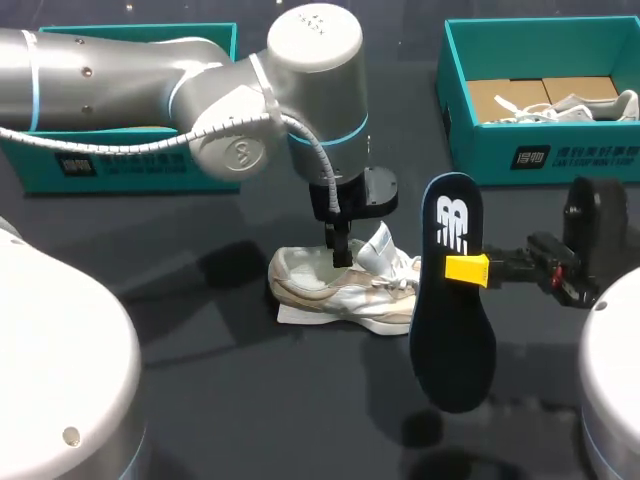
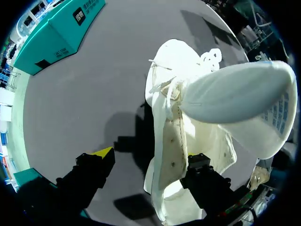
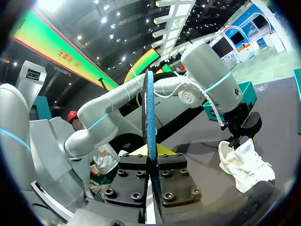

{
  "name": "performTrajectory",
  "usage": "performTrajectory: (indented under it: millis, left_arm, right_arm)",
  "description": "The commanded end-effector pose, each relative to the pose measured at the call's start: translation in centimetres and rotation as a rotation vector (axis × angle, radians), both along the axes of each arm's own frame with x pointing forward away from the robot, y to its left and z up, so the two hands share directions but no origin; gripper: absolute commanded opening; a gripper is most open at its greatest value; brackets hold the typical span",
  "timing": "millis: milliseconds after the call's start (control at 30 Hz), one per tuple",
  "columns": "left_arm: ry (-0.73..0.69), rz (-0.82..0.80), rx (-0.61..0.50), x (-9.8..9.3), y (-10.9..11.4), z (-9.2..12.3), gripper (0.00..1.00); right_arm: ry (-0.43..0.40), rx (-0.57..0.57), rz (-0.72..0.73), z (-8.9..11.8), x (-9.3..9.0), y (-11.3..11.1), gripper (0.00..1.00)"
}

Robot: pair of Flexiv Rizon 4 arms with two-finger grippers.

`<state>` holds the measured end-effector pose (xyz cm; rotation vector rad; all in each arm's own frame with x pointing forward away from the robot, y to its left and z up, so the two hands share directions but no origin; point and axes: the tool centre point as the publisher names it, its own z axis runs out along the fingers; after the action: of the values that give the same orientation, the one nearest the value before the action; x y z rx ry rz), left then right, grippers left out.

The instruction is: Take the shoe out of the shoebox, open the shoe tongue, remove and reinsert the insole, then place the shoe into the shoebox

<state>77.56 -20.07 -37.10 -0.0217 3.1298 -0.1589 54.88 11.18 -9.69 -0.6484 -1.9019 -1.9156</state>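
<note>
The white shoe (image 1: 345, 287) stands upright on the dark table, its tongue (image 2: 240, 99) folded out. My left gripper (image 1: 342, 255) points down into the shoe's opening. In the left wrist view it (image 2: 148, 160) stands open, one finger inside the shoe and the other outside, clear of the side wall. My right gripper (image 1: 467, 270) is shut on the dark blue insole (image 1: 452, 300) and holds it upright in the air, right of the shoe. In the right wrist view the insole (image 3: 149, 122) shows edge-on between the fingers.
A teal shoebox (image 1: 130, 160) stands at the back left behind my left arm. Another teal shoebox (image 1: 545, 150) at the back right holds a second white shoe (image 1: 590, 105) and cardboard. The white piece under the shoe is its sole.
</note>
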Motion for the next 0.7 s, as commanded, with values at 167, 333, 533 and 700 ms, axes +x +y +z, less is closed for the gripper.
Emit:
performTrajectory:
  millis: [167,333,533,700]
  left_arm:
    - [0.029,-0.002,0.01,-0.2,-0.2,-1.2,0.22]
    - [0.051,-0.014,0.002,-0.4,0.3,-1.0,0.0]
    - [0.068,-0.056,-0.009,-1.0,0.8,-0.1,0.0]
    - [0.086,-0.134,-0.029,-1.4,1.3,1.3,0.0]
  right_arm:
    - [0.013,-0.265,-0.4,0.3,-0.8,0.0,0.0]
    - [0.013,-0.265,-0.4,0.3,-0.8,0.0,0.0]
    - [0.013,-0.265,-0.4,0.3,-0.8,0.0,0.0]
    - [0.013,-0.265,-0.4,0.3,-0.8,0.0,0.0]
